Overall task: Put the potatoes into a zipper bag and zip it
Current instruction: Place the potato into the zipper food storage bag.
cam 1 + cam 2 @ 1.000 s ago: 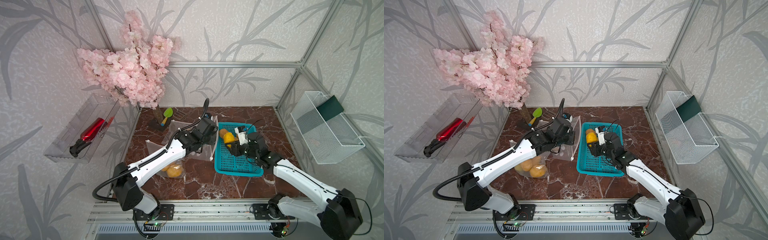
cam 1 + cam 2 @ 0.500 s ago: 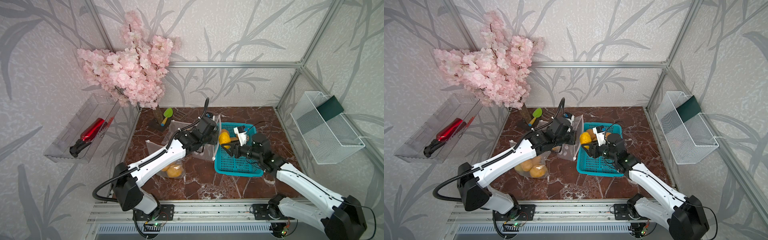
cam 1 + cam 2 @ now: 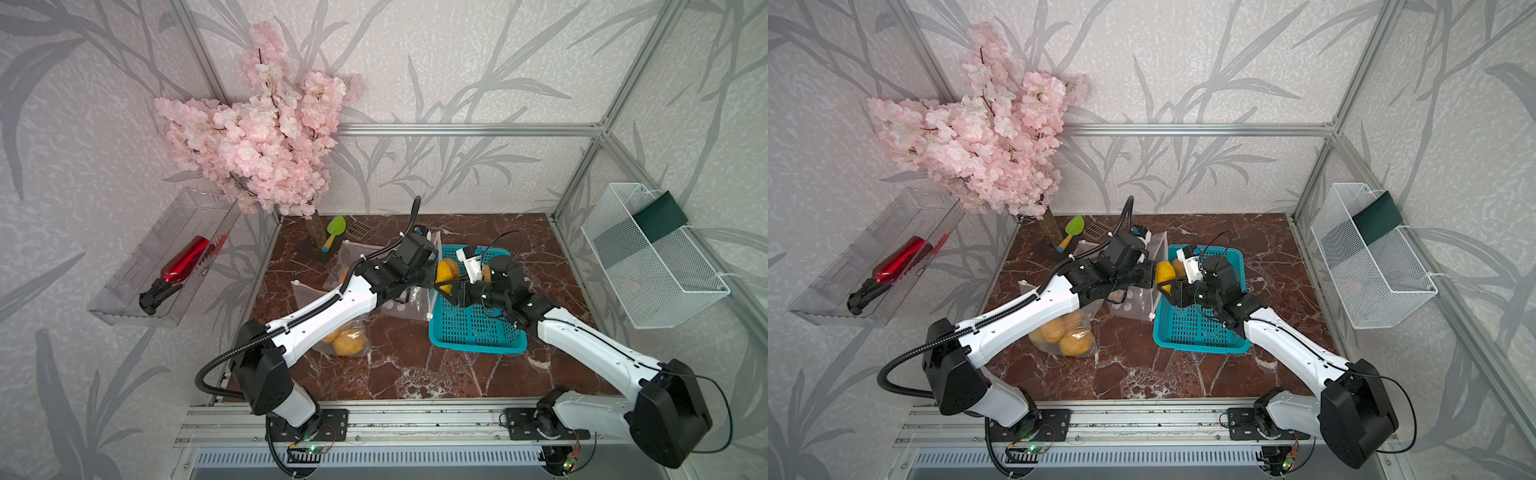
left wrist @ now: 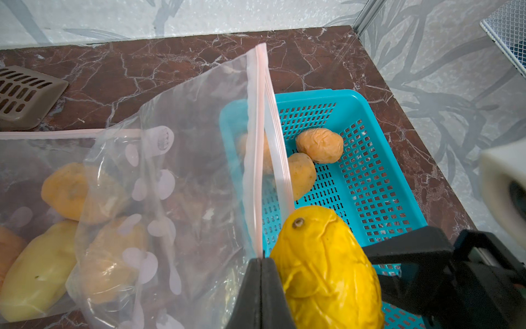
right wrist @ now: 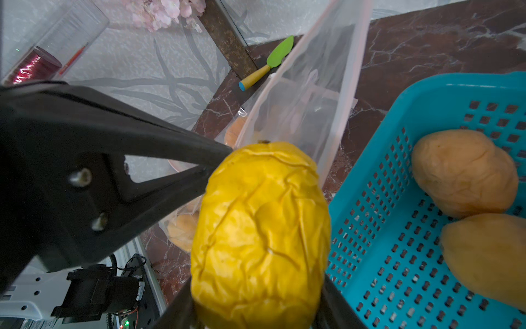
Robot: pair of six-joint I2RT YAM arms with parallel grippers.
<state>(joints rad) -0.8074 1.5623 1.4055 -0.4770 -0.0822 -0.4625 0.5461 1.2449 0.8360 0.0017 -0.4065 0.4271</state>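
While the left pincer [image 4: 260,265] is pressed together on the zipper rim [image 4: 257,142] of the bag [image 4: 176,176], holding that edge up off the tabletop [image 4: 170,65], the right pincer [image 5: 257,284] is clamped on a wrinkled yellow potato [image 5: 260,225], one finger on each flank. The potato hangs above the basket's [image 4: 313,95] left edge, just beside the left pincer's tips and possibly touching them. What the coming move turns on is how the potato's long axis lines up with the mouth [image 5: 307,94]. That axis runs across the right pincer's fingers, stem end away from the robot. In the right wrist view the mouth opens directly ahead of that end, between the two pink strips. In the left wrist view the strips meet at the far corner and spread towards the left pincer, though the gap where the potato now points looks narrow. I cannot tell whether its tip is already past the nearer strip. The bag lies to the robot's left of the basket and already holds several potatoes [image 4: 65,188]. At least two more [image 4: 320,145] lie in the basket. The right arm alone carries, so it likely has to push endwise and a little away from the clamped edge, or the potato's shoulder may catch the rim.
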